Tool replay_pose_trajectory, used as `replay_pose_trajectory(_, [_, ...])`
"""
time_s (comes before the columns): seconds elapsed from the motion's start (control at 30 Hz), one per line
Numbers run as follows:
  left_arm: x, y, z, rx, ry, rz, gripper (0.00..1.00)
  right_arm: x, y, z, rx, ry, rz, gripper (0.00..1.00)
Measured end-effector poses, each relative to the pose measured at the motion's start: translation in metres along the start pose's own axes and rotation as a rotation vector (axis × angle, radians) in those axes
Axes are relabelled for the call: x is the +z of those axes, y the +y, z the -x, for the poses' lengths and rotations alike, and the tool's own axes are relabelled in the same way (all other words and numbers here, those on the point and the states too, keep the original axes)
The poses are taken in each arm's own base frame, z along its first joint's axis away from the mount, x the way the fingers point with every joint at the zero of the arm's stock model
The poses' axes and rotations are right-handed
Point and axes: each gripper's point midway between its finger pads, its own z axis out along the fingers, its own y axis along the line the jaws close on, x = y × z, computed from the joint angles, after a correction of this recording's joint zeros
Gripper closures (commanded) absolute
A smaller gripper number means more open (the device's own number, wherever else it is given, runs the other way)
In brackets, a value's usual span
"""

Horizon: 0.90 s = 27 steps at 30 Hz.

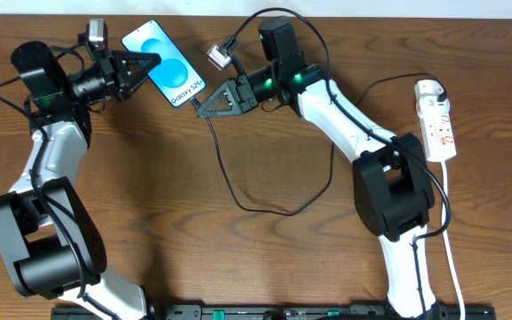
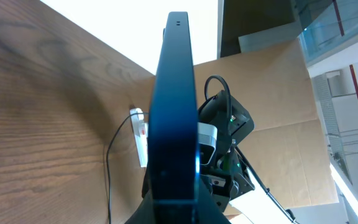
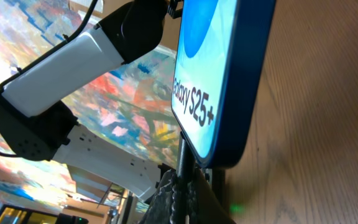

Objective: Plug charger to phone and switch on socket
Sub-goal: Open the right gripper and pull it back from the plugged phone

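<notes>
The phone [image 1: 164, 64] with its bright blue screen is held up off the table, my left gripper [image 1: 148, 62] shut on its upper end. From the left wrist it shows edge-on as a dark slab [image 2: 173, 106] rising between the jaws. My right gripper [image 1: 203, 106] is shut on the charger's plug end, right at the phone's lower end. Seen from the right wrist, the black plug [image 3: 182, 158] rises from the fingers [image 3: 194, 193] to the lower edge of the phone [image 3: 219, 74]; I cannot tell whether it is seated. The charger cable [image 1: 229, 187] loops over the table toward the white socket [image 1: 437, 120].
The socket lies at the table's right edge, its white cord [image 1: 449, 240] running toward the front. The slack cable loop lies on the wood between the two arms. The socket also shows small past the phone's edge [image 2: 140, 138], with the right arm [image 2: 225, 143] close behind.
</notes>
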Motion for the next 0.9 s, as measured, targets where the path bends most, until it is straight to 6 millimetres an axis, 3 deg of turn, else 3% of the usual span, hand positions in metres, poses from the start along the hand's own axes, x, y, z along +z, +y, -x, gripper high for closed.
replay_pose_trajectory(0.07, [0.000,0.000,0.000,0.000,0.000,0.000,0.93,0.000,0.000,0.000,0.002,0.000,0.000,0.96])
replay_pose_trajectory(0.2, [0.001,-0.001,-0.003,-0.003,0.015,-0.007,0.93,0.000,-0.001,0.001,0.006,-0.005,-0.008,0.70])
replay_pose_trajectory(0.47, [0.003,-0.003,-0.008,-0.003,0.044,-0.019,0.93,0.000,-0.005,-0.001,0.038,-0.009,-0.019,0.60])
replay_pose_trajectory(0.63, [0.003,-0.003,-0.008,0.002,0.044,-0.019,0.93,-0.003,-0.005,0.000,0.034,-0.013,-0.021,0.49])
replay_pose_trajectory(0.67, [0.003,-0.003,-0.008,0.004,0.044,-0.019,0.93,-0.005,-0.005,0.000,0.033,-0.016,-0.022,0.41])
replay_pose_trajectory(0.8, [0.003,-0.003,-0.008,0.008,0.042,-0.018,0.93,-0.023,-0.011,0.006,0.031,-0.052,-0.047,0.34])
replay_pose_trajectory(0.9, [0.004,-0.003,-0.008,0.006,0.041,-0.017,0.93,-0.051,-0.020,0.013,0.049,-0.113,-0.095,0.31])
